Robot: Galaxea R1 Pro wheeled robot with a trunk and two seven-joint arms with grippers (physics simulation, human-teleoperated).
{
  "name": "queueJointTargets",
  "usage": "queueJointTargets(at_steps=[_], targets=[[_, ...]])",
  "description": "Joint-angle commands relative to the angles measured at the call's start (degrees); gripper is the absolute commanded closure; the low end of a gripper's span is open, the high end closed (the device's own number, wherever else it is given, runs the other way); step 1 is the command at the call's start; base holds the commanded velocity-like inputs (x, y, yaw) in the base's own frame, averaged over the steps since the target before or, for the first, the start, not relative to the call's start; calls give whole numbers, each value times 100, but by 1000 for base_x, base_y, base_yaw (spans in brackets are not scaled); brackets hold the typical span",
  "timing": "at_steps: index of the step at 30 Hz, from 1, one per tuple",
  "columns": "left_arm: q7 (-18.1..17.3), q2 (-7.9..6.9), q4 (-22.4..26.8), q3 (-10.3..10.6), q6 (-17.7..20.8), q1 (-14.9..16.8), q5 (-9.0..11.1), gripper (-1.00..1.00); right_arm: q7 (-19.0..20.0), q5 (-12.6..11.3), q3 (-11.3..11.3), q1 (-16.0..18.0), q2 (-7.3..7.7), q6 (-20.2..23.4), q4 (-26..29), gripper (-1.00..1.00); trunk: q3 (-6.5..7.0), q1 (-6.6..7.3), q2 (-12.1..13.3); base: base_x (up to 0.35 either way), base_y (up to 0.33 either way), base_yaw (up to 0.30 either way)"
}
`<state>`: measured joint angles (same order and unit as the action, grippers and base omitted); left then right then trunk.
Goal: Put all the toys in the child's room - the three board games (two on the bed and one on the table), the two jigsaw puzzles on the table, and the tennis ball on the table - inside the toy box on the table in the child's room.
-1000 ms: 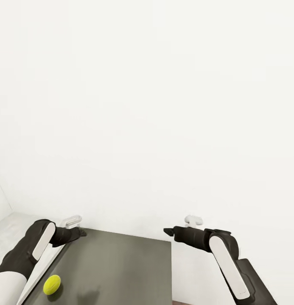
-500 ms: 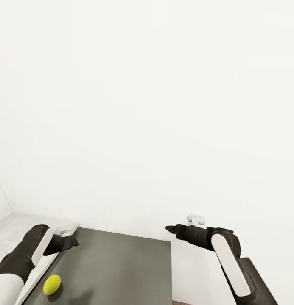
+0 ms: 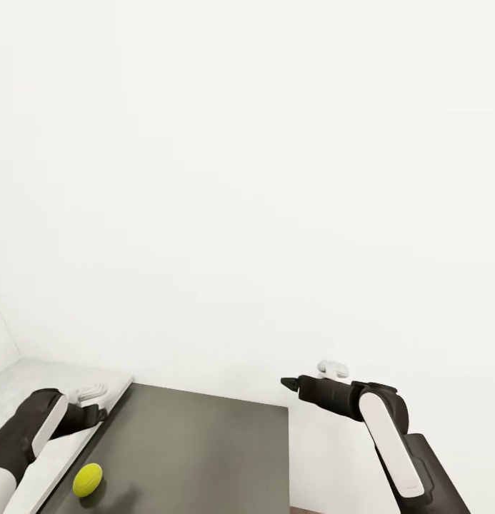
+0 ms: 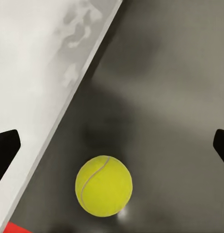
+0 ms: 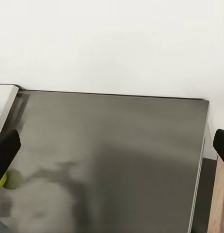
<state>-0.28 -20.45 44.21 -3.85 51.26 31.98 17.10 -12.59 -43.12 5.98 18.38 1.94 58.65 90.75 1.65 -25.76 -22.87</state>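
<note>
Head view: left tool (image 3: 90, 392) has drawn back over the pale desk (image 3: 33, 378); tennis ball (image 3: 87, 479) lies on the dark side unit (image 3: 197, 450). Right tool (image 3: 288, 383): fingers' state unclear here.
Left wrist: fingers apart, ball (image 4: 103, 185) below between them, so a grab looks near.
Right wrist: fingers apart, empty.

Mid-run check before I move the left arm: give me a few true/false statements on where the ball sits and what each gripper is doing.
1. The tennis ball lies on the dark grey surface, close to its edge with the pale speckled top. True.
2. The left gripper is shut on the ball. False: its fingertips stand wide apart and the ball lies free between them in the left wrist view.
3. The right gripper holds a jigsaw puzzle. False: nothing is between its fingers, which stand apart over the dark surface.
4. A white wall rises behind the dark surface. True.
5. The ball rests in a grey bin. False: it sits directly on the dark surface.
</note>
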Motion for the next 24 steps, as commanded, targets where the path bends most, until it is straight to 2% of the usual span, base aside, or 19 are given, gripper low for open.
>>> queueJointTargets(at_steps=[1, 5, 7, 10, 11, 14, 17, 24], targets=[[-2, 4, -21, -7, 2, 1, 8, -100, -60, -56, 8, 5, 3, 9, 4, -100, -3, -2, -5, 0, 0, 0], [4, 12, -179, 10, -235, 7, 13, -100, -61, -58, 9, 41, -6, 24, 4, -100, -3, -2, -5, 0, 0, 0], [-1, 19, -447, 13, -488, 26, 9, -100, -60, -92, 17, 54, -13, 55, 4, -100, -3, -2, -5, 0, 0, 0], [-5, 56, -656, 19, -646, 42, 2, -100, -60, -169, 72, 66, -53, 89, 4, -100, -3, -2, -5, 0, 0, 0], [-5, 66, -687, 20, -669, 45, 0, -100, -60, -190, 93, 69, -87, 101, 4, -100, -3, -2, -5, 0, 0, 0], [-5, 104, -777, 23, -730, 51, -9, -100, -60, -352, 179, 76, -353, 135, 4, -100, -3, -2, -5, 0, 0, 0], [-1, 174, -806, 31, -736, 53, -30, -100, -60, -421, 188, 77, -402, 135, 4, -100, -3, -2, -5, 0, 0, 0], [-23, 317, -877, 214, -759, 41, -445, -100, -60, -473, 145, 78, -405, 135, 4, -100, -3, -2, -5, 0, 0, 0]])
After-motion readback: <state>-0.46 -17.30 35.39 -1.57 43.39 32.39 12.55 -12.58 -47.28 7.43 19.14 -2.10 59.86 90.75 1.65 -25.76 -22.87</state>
